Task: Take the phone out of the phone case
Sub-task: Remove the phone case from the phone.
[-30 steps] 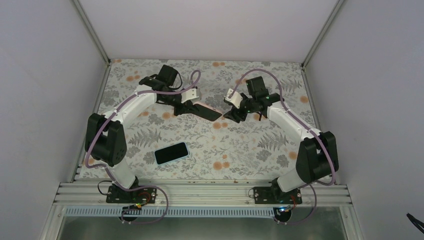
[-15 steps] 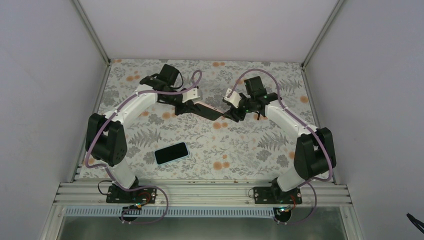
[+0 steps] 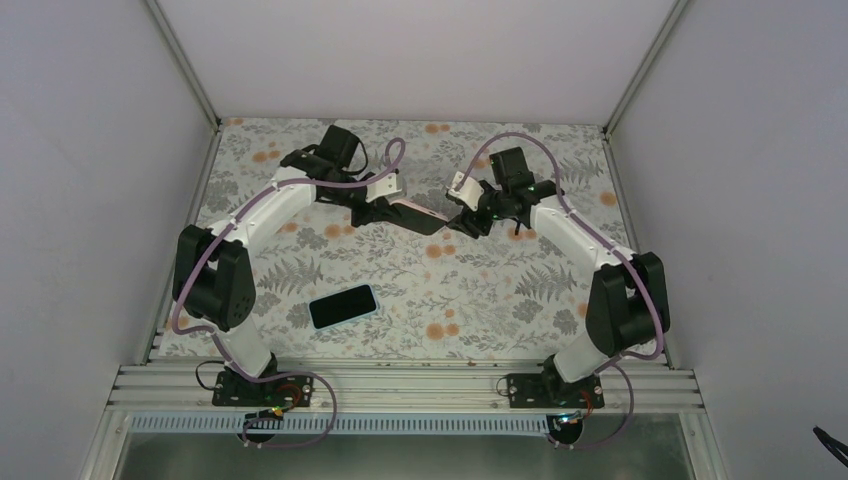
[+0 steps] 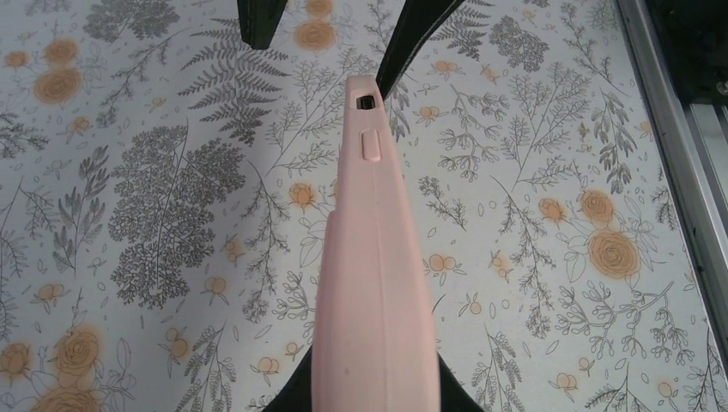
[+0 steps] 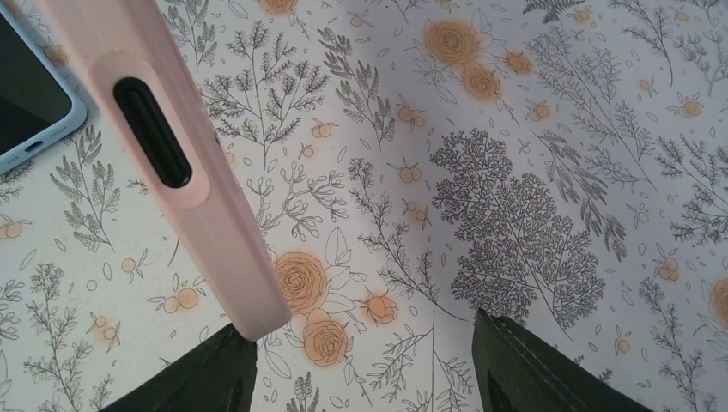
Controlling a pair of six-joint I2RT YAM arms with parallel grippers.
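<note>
A pink phone case (image 3: 418,216) is held off the table, edge-on, by my left gripper (image 3: 376,212), which is shut on its near end. In the left wrist view the case (image 4: 373,257) runs away from the gripper (image 4: 374,396). Its dark face shows only in the top view. My right gripper (image 3: 463,221) is open at the case's far end. In the right wrist view the case end (image 5: 185,172), with a dark slot, lies between the fingers of that gripper (image 5: 369,378), close to the left fingertip (image 5: 210,369).
A dark-screened phone with a light blue edge (image 3: 343,306) lies flat on the floral table, nearer the arm bases; its corner shows in the right wrist view (image 5: 26,94). Grey walls and metal rails (image 3: 190,215) bound the table.
Both grippers and the pink case have shifted slightly toward the far side. The right gripper has closed in on the case's end.
</note>
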